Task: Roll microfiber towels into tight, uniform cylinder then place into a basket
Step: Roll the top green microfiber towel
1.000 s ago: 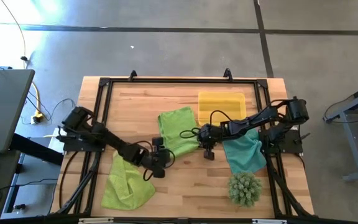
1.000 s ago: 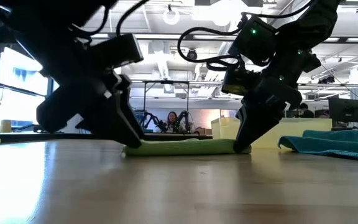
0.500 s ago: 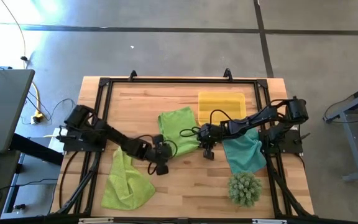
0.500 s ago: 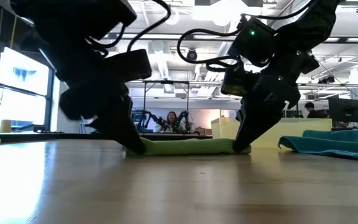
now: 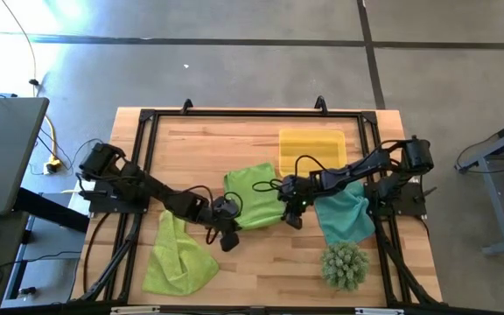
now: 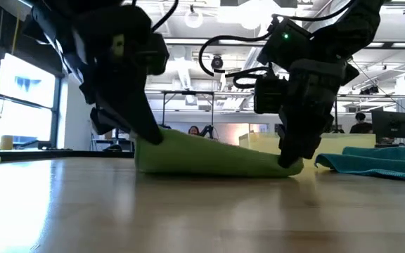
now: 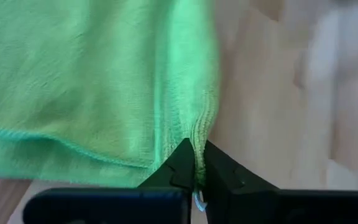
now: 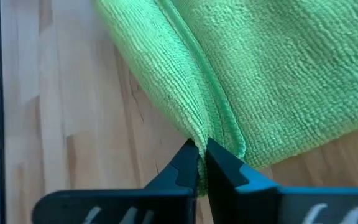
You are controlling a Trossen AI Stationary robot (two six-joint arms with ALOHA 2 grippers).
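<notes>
**Both grippers pinch the near edge of the middle green towel**

The left gripper [image 5: 227,229] is clamped on one near corner of the lime-green towel [image 5: 254,195], its fingertips [image 7: 194,163] closed on the hem. The right gripper [image 5: 292,213] is clamped the same way on the opposite near corner, seen in its wrist view [image 8: 201,163] with a fold of cloth between the tips. The held edge runs between the two grippers, across the table. The rest of the towel lies beyond it, toward the yellow basket [image 5: 312,150], which sits just past the towel's far right corner. In the low view the held edge [image 6: 209,158] is lifted higher at the left gripper. Rolling would likely carry this edge toward the basket, both arms advancing together.
</notes>
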